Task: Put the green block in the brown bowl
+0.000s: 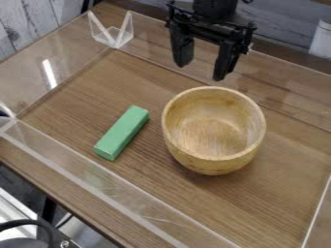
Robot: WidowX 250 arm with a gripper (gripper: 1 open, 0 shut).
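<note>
Green bar not yet picked up; you are at the approach step.
From the camera, the flat bright green block [122,132] lies toward the wooden table's [77,97] left edge, just beside the round tan wooden bowl [214,129]. Your black gripper [207,58] hangs spread and empty near the far edge; next, lower it over the block.

Wood-grain worktop [195,194], mid-brown, grain running diagonally. Clear acrylic wall [77,179] rims the worktop on all visible sides, catching white glare streaks. Clear folded plastic bracket [114,31] at the worktop's far-left corner. Beyond the worktop's far edge, pale whitewashed plank surface [291,24]. Below the worktop's near-left corner, black cable [26,231] and dark frame bars. Light bright, even.
</note>
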